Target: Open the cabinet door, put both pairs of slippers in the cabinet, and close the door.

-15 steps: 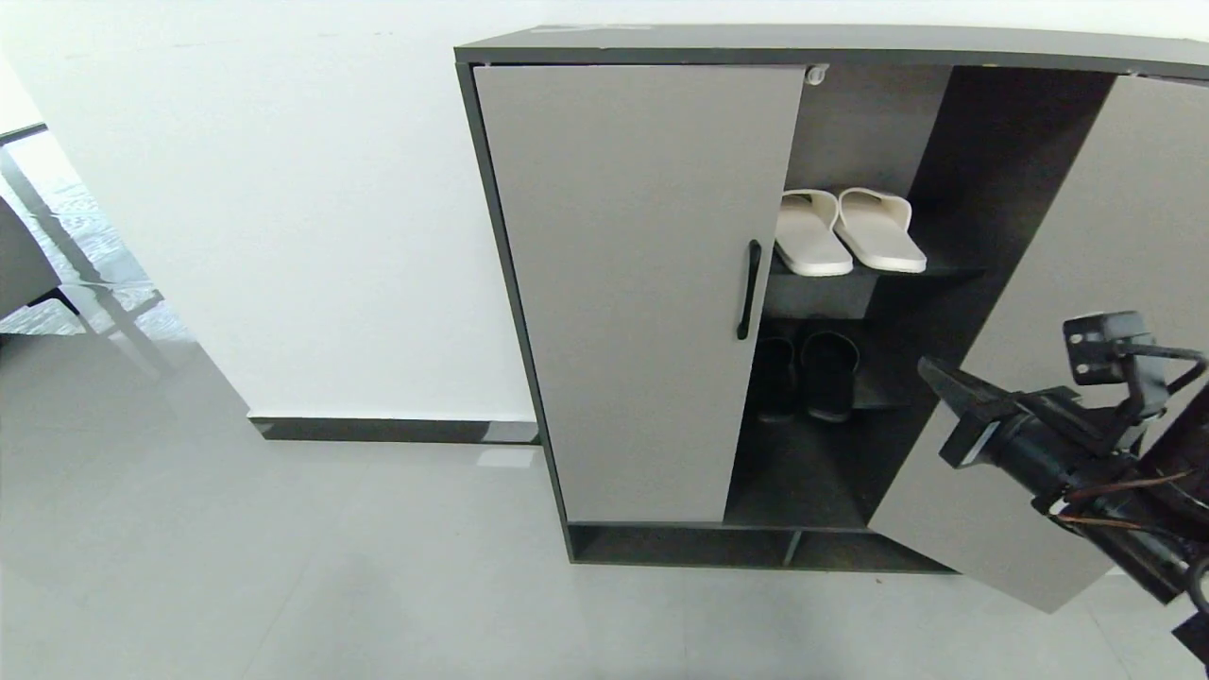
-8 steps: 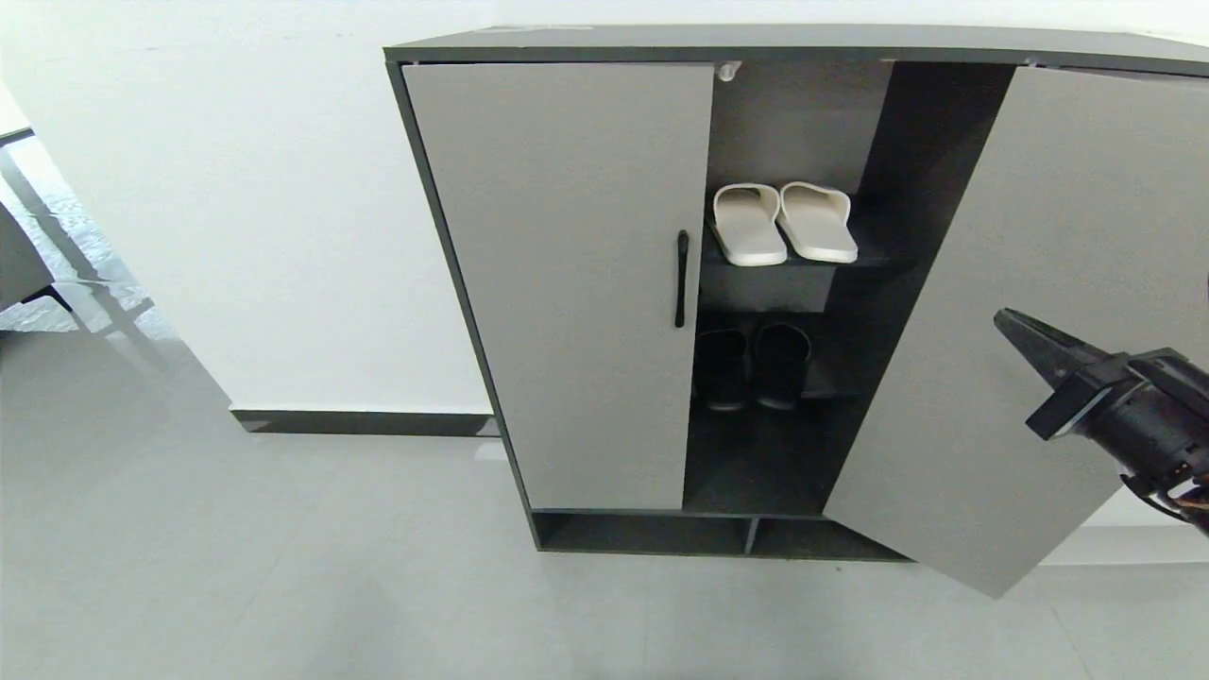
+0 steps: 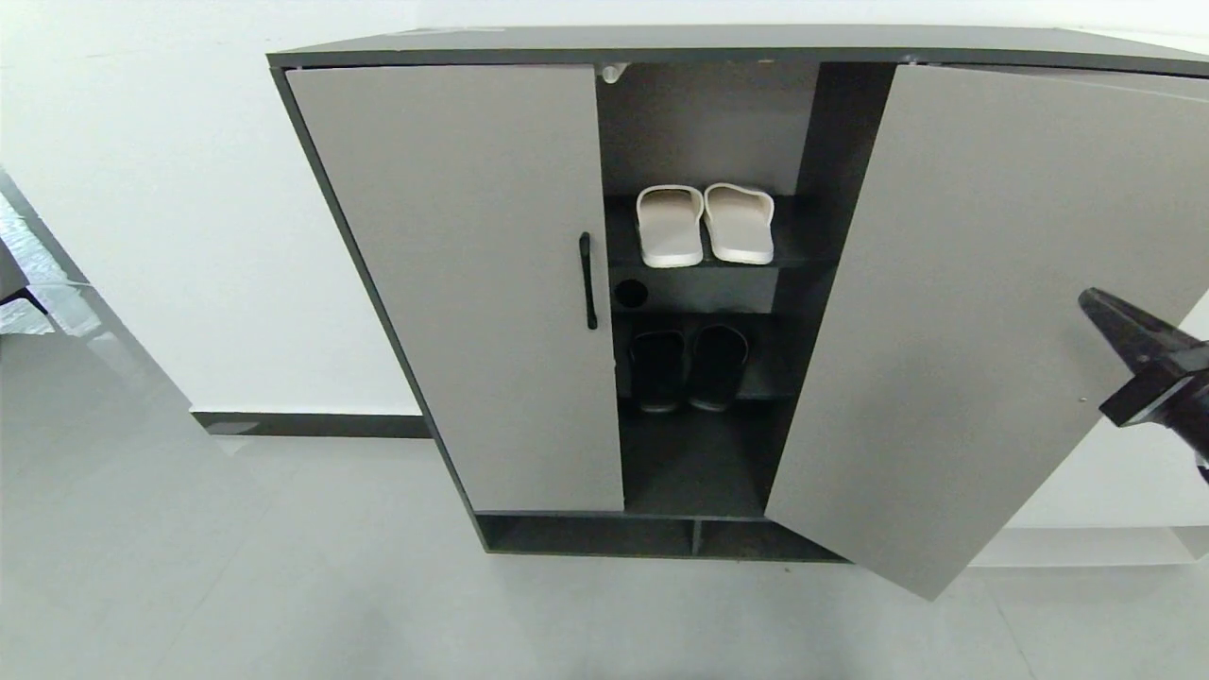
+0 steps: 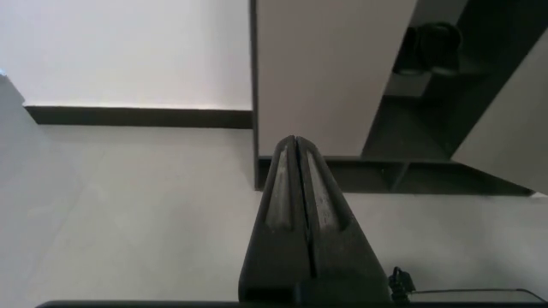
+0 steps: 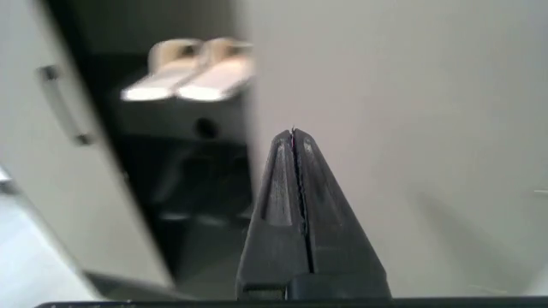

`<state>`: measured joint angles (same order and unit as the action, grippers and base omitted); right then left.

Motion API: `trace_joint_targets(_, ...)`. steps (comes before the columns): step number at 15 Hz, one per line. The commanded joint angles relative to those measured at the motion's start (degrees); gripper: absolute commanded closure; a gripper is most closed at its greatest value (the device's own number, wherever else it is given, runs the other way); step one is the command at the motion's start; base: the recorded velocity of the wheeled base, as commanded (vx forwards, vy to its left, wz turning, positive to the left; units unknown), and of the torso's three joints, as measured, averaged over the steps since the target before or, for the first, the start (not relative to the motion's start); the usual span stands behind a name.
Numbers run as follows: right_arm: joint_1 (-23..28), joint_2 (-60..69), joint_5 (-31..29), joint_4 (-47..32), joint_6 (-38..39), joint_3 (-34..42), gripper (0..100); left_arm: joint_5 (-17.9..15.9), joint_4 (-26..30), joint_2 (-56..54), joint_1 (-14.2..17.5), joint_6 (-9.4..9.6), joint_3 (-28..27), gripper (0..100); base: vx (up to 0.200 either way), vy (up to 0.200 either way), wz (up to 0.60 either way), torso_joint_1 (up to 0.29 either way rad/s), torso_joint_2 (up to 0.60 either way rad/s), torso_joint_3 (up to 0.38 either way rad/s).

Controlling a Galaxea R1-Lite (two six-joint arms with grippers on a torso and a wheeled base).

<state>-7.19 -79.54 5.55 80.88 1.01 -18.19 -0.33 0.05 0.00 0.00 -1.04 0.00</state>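
On the upper shelf of the cabinet point(image 3: 567, 42) we log white slippers point(image 3: 705, 224), black slippers point(image 3: 688, 366) below, so we judge only closing remains: right gripper point(image 3: 1088, 299), fingers together, near the open door point(image 3: 954, 312), must push it shut.

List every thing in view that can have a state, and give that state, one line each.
Left door: shut.
Right door: open, swung outward.
White slippers: stored, side by side on the upper shelf.
Black slippers: stored, side by side on the lower shelf.
Left gripper: shut, empty.
Right gripper: shut, empty.
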Motion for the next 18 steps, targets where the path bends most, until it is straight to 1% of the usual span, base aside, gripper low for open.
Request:
trace_joint_targets(1,4.0,6.7,1.6,-0.1,-0.2,1.0,100,0.0,0.0,0.1,0.0,-0.02,0.0,100,0.000,0.000,0.00,0.000,0.00,0.000)
trace_joint_targets(2,5.6,10.3,3.3,-0.1,0.0,2.0,100,0.0,0.0,0.1,-0.1,-0.02,0.0,100,0.000,0.000,0.00,0.000,0.00,0.000)
trace_joint_targets(3,5.8,12.3,4.6,-0.1,0.3,2.5,100,0.0,0.0,0.1,0.0,-0.02,0.0,100,0.000,0.000,0.00,0.000,0.00,0.000)
trace_joint_targets(4,5.8,19.1,9.0,-0.2,5.1,3.3,100,0.0,0.0,0.1,0.0,-0.02,0.0,100,0.000,0.000,0.00,0.000,0.00,0.000)
trace_joint_targets(6,6.2,25.8,13.3,-2.9,14.5,3.2,100,0.0,0.0,0.1,0.0,-0.02,0.0,100,0.000,0.000,0.00,0.000,0.00,0.000)
trace_joint_targets(7,7.6,26.9,13.5,-4.7,16.1,2.8,100,0.0,0.0,0.1,0.0,-0.02,0.0,100,0.000,0.000,0.00,0.000,0.00,0.000)
trace_joint_targets(8,11.4,26.9,13.6,-5.9,16.1,3.0,100,0.0,0.0,0.1,0.0,-0.02,0.0,100,0.000,0.000,0.00,0.000,0.00,0.000)
trace_joint_targets(9,15.3,26.3,13.8,-6.6,15.0,3.5,100,0.0,0.0,0.1,0.0,-0.11,0.0,100,0.000,0.000,0.00,0.000,0.00,0.000)
trace_joint_targets(10,18.5,24.3,13.8,-7.0,11.6,3.5,100,0.0,0.0,0.1,0.0,-0.11,0.0,100,0.000,0.000,0.00,0.000,0.00,0.000)
trace_joint_targets(12,25.7,18.4,13.6,-6.8,2.6,3.3,100,0.0,0.0,0.1,0.0,-0.11,0.0,100,0.000,0.000,0.00,0.000,0.00,0.000)
trace_joint_targets(13,27.8,14.9,13.4,-6.7,-1.0,3.3,100,0.0,0.0,0.1,0.0,-0.19,0.0,100,0.000,0.000,0.00,0.000,0.00,0.000)
trace_joint_targets(15,30.0,4.9,11.9,-6.4,-7.0,2.3,100,0.0,0.0,0.1,0.0,-0.19,0.0,100,0.000,0.000,0.00,0.000,0.00,0.000)
trace_joint_targets(16,30.4,-0.7,11.8,-4.0,-7.9,0.8,100,0.0,0.0,0.1,0.0,-0.19,0.0,100,0.000,0.000,0.00,0.000,0.00,0.000)
trace_joint_targets(18,30.5,-12.7,11.2,4.9,-8.0,-2.8,100,0.0,0.0,0.1,-0.1,-0.19,0.0,100,0.000,0.000,0.00,0.000,0.00,0.000)
